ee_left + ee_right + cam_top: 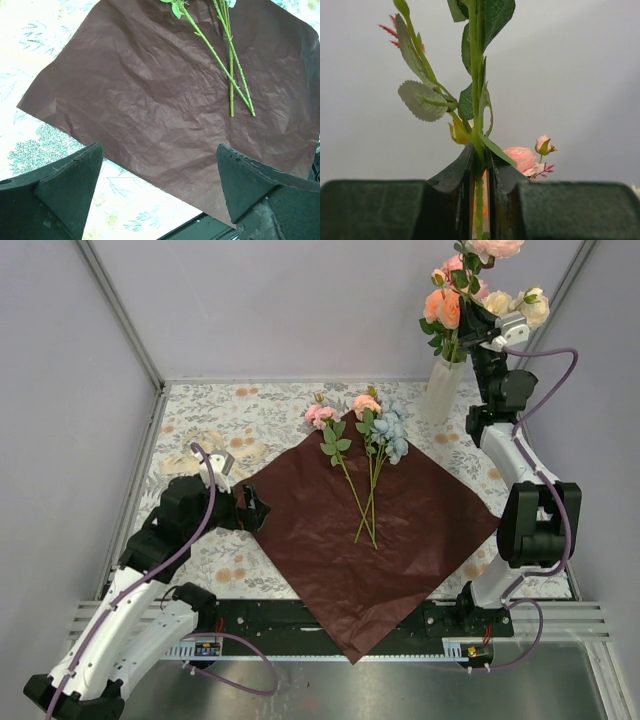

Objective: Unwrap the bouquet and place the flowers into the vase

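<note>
The bouquet lies undone: its maroon wrapping paper (370,530) is spread flat on the table. On it rest a pink rose (320,415) and a peach and pale blue bunch (385,430), their stems (230,65) crossing. At the back right stands the white ribbed vase (440,390) with peach, pink and cream flowers (470,280) in it. My right gripper (470,328) is above the vase rim, shut on a leafy green flower stem (479,200). My left gripper (255,510) is open and empty at the paper's left corner (30,102), with both fingers (65,185) spread wide.
A cream ribbon (215,450) lies loose on the floral tablecloth (250,410) behind the left arm. White walls close in the table on three sides. A black rail (300,620) runs along the near edge under the paper's front corner.
</note>
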